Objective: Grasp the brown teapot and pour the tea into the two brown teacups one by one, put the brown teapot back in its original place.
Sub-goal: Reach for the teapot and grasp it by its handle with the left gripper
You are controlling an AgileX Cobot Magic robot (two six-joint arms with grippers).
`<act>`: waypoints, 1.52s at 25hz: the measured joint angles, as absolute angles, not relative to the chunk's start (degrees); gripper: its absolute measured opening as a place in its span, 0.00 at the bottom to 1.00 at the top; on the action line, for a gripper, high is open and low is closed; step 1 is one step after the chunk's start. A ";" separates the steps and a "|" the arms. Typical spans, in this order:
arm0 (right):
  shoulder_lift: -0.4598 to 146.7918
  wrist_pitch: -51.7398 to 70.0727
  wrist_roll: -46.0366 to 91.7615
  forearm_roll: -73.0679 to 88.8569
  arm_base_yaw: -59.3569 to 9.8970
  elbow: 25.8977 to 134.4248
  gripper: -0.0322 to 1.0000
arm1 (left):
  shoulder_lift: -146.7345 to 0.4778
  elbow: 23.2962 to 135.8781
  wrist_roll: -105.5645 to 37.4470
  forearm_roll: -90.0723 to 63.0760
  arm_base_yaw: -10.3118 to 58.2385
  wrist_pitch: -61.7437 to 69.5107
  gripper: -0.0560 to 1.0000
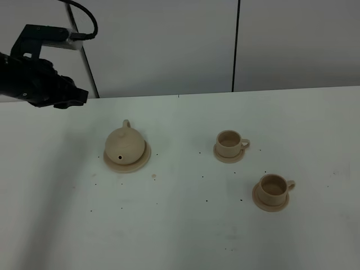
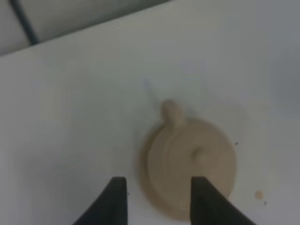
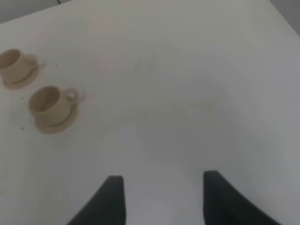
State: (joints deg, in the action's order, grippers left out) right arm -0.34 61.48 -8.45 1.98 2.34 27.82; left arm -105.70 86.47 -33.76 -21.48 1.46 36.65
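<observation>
Exterior high view: we see the brown teapot (image 1: 125,145) upright on the wide saucer (image 1: 144,159), lid on, spout toward the camera and loop handle toward the back wall. The first teacup (image 1: 229,143) stands well apart from the teapot on its spout-left side, on a small saucer (image 1: 219,155). The second teacup (image 1: 273,188) is farther from the teapot and nearer the camera, also on a small saucer (image 1: 263,205). Both cups are upright, with their ear handles pointing away from the teapot. The white table (image 1: 169,230) has dark specks, and a pinkish spot (image 1: 154,176) lies just beside the teapot's saucer. The left arm (image 1: 36,81) hangs high behind the teapot, off to its handle side and well apart from it. We cannot read the fingers from here.

Left wrist view: the left gripper (image 2: 159,180) has its jaws spread wide and holds nothing. It hovers high off to the side of the teapot (image 2: 187,164), not touching it. The picture is blurry, but we make out the handle (image 2: 172,112) and the lid knob (image 2: 197,152).

Right wrist view: the right gripper (image 3: 162,176) is also wide apart and empty, over bare table (image 3: 187,93). Both teacups — one (image 3: 47,104) closer, one (image 3: 13,64) beyond it — sit on their saucers, well apart from the fingers (image 3: 115,197).
</observation>
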 joint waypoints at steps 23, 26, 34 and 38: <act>-0.34 61.48 -8.45 1.98 2.34 27.82 0.40 | -125.41 112.25 -30.41 -21.78 6.60 46.77 0.42; -0.34 61.48 -8.45 1.98 2.34 27.82 0.40 | -126.74 113.56 -30.25 -20.72 6.75 47.19 0.42; -0.34 61.48 -8.45 2.03 2.34 27.82 0.40 | -129.28 114.19 -29.38 -16.59 8.52 47.79 0.42; -0.34 61.44 -8.45 2.03 2.34 27.82 0.40 | -129.47 114.19 -28.14 -14.07 8.59 47.14 0.42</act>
State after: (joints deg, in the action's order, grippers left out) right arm -0.34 61.44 -8.45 2.03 2.34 27.82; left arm -129.47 114.19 -28.14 -14.07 8.59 47.14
